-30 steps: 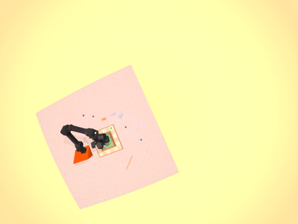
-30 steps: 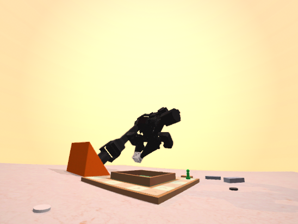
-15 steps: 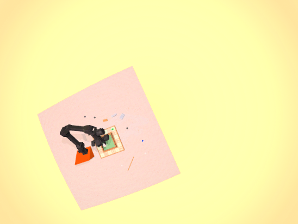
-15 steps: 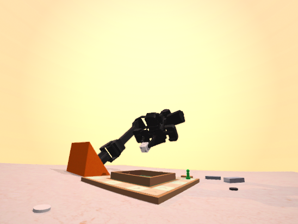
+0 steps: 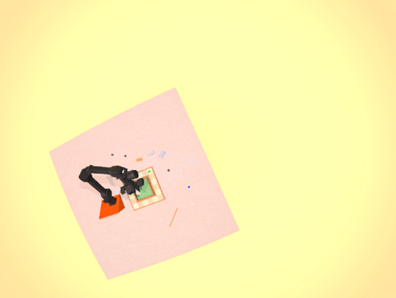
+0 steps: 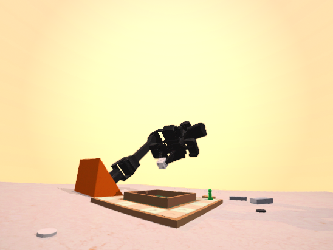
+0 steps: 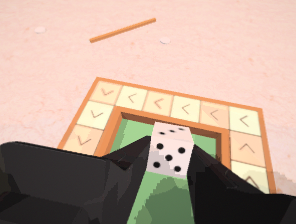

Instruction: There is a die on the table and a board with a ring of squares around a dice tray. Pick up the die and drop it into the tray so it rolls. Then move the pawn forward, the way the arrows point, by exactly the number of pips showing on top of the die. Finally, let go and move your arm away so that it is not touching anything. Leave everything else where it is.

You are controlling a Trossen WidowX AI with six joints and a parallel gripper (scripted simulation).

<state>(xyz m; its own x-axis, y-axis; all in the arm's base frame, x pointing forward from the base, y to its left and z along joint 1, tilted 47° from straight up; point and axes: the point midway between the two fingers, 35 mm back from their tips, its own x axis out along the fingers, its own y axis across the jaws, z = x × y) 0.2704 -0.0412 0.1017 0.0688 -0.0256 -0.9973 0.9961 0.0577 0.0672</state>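
My gripper point(image 6: 162, 162) point(image 7: 169, 146) is shut on the white die point(image 6: 161, 163) point(image 7: 170, 155). It holds the die in the air above the dice tray point(image 5: 156, 194) point(image 6: 167, 202) point(image 7: 225, 150), which has a green floor and brown walls. In the wrist view a face with five pips points toward the camera. The board point(image 5: 135, 206) point(image 6: 177, 223) point(image 7: 247, 120) has a ring of squares with arrows around the tray. The green pawn point(image 5: 149, 171) point(image 6: 209, 195) stands upright on a corner square of the board. The arm hides part of the board in the top view.
An orange block point(image 5: 139, 159) and two grey blocks point(image 5: 151, 153) point(image 5: 162, 155) lie beyond the pawn's side of the board. Small dark discs point(image 5: 168, 170) point(image 5: 125, 156), a blue piece point(image 5: 188, 186), a thin orange stick point(image 5: 173, 217) point(image 7: 123, 30) and pale discs point(image 6: 47, 232) point(image 7: 165, 40) lie around the board.
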